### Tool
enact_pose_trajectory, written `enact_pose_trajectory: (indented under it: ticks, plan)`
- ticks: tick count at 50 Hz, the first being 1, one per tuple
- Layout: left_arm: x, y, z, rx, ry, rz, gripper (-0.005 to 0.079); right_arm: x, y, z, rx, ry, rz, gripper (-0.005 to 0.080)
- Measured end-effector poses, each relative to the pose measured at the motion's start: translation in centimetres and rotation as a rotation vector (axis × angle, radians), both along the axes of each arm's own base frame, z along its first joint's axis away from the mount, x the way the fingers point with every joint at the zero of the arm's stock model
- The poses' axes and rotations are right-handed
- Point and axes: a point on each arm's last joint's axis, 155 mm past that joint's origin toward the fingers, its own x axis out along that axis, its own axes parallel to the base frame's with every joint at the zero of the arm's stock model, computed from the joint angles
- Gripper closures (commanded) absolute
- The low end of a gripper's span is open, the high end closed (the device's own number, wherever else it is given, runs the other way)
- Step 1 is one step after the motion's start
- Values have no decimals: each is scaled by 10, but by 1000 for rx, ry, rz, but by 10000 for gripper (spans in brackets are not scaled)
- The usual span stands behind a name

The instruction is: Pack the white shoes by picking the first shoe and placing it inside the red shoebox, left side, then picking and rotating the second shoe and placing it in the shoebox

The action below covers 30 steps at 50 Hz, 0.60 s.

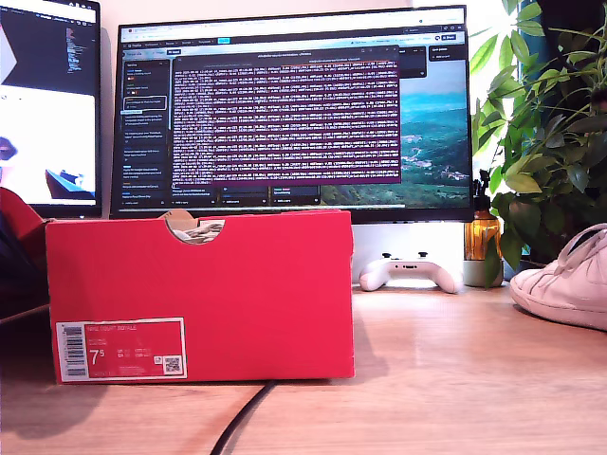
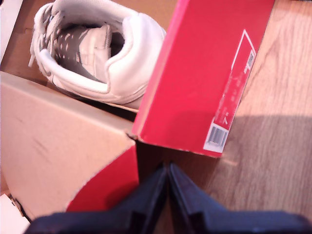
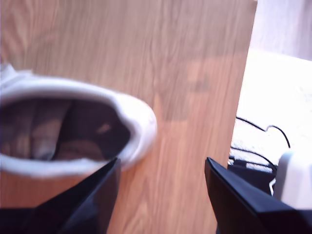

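The red shoebox (image 1: 204, 294) stands on the desk at the exterior view's left, its notch and white 7.5 label facing the camera. One white shoe (image 2: 97, 48) lies inside the red shoebox (image 2: 204, 73), heel toward the near corner. My first gripper (image 2: 168, 169) is shut and empty, just outside that corner above the desk. The other white shoe (image 1: 569, 280) rests on the desk at the exterior view's right edge. My second gripper (image 3: 161, 180) is open close to this white shoe's (image 3: 63, 126) heel, which lies ahead of one finger (image 3: 95, 200). Neither gripper shows in the exterior view.
A brown cardboard flap (image 2: 53, 136) with a red edge lies beside the box. Behind the box are two monitors (image 1: 294, 114), a white game controller (image 1: 410, 273), an amber bottle (image 1: 484, 242) and a plant (image 1: 545, 123). A black cable (image 1: 242, 417) crosses the front. The desk edge (image 3: 243, 97) is near the second shoe.
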Motion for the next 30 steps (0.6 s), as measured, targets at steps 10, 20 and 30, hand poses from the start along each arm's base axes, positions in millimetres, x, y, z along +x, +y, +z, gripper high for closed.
enact_pose_trajectory:
  ticks: [10, 20, 30]
  plan:
    - [0, 0, 0, 0, 0, 0, 761, 14, -6, 0, 12, -55, -16, 255]
    - [0, 0, 0, 0, 0, 0, 761, 19, -5, -5, 33, -75, -25, 255]
    - [0, 0, 0, 0, 0, 0, 761, 25, -2, -18, 52, -70, -12, 255]
